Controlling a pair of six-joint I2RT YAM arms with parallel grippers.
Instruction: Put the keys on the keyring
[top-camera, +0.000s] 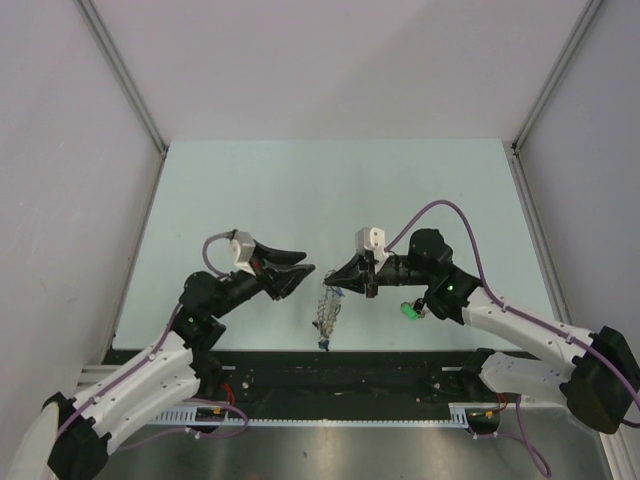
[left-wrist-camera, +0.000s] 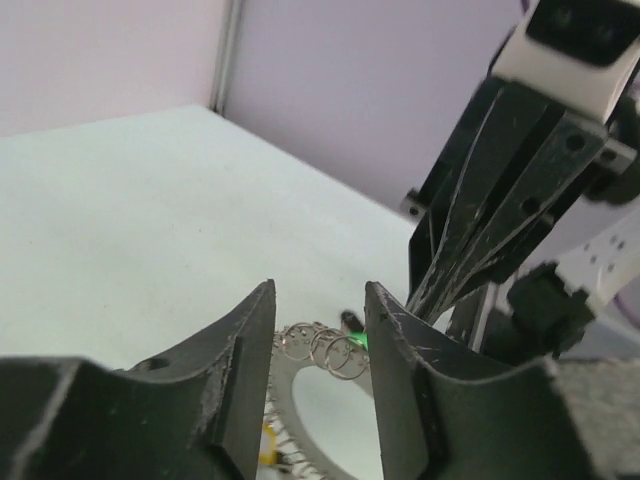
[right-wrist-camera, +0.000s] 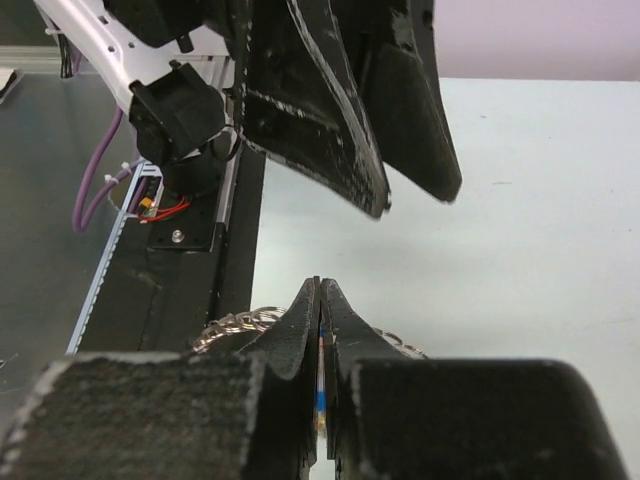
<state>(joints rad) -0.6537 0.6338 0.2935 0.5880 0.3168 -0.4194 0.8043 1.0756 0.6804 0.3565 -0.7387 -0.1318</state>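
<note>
The keyring (top-camera: 326, 316) is sitting over the near middle of the bench (top-camera: 300, 190), with the right claw (top-camera: 334, 274) pinching its far edge at its 12 o'clock. The left claw (top-camera: 308, 264) is hovering at the keyring's 11 o'clock, facing the right claw. A loose key (top-camera: 409, 311) is lying on the bench at the keyring's 3 o'clock.

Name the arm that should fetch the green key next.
Right, probably. The left gripper is open and empty, and can take the keyring from the right gripper. The green key lies loose on the right arm's side of the table.
</note>
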